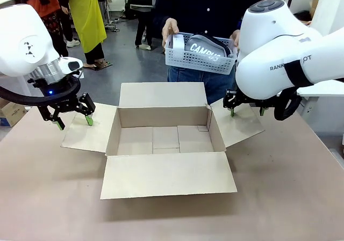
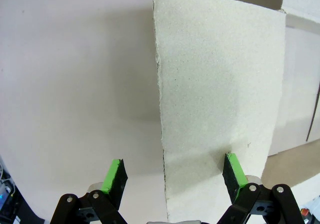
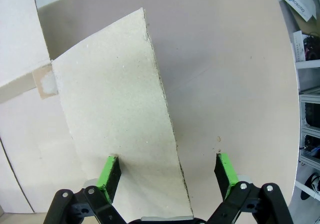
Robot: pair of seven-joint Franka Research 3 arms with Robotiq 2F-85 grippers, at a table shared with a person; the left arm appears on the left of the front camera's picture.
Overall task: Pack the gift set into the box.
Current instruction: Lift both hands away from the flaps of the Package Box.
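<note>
The box [image 1: 164, 139], a large brown carton, lies open in the middle of the table with its four flaps spread out and nothing inside. Behind it a person holds the gift set [image 1: 201, 52] in both hands above the far flap: a grey perforated tray with a grey "CAMPUS" pouch in it. My left gripper [image 1: 73, 117] hangs open over the outer edge of the box's left flap [image 2: 215, 114]. My right gripper [image 1: 247, 111] is open over the edge of the right flap [image 3: 115, 129]. Neither holds anything.
The brown table [image 1: 48, 198] extends to the left and right of the carton and in front of it. A small cardboard box [image 1: 11, 112] stands off the table's left edge. Other people stand farther back on the left. Shelving [image 3: 307, 134] lies beyond the table's right edge.
</note>
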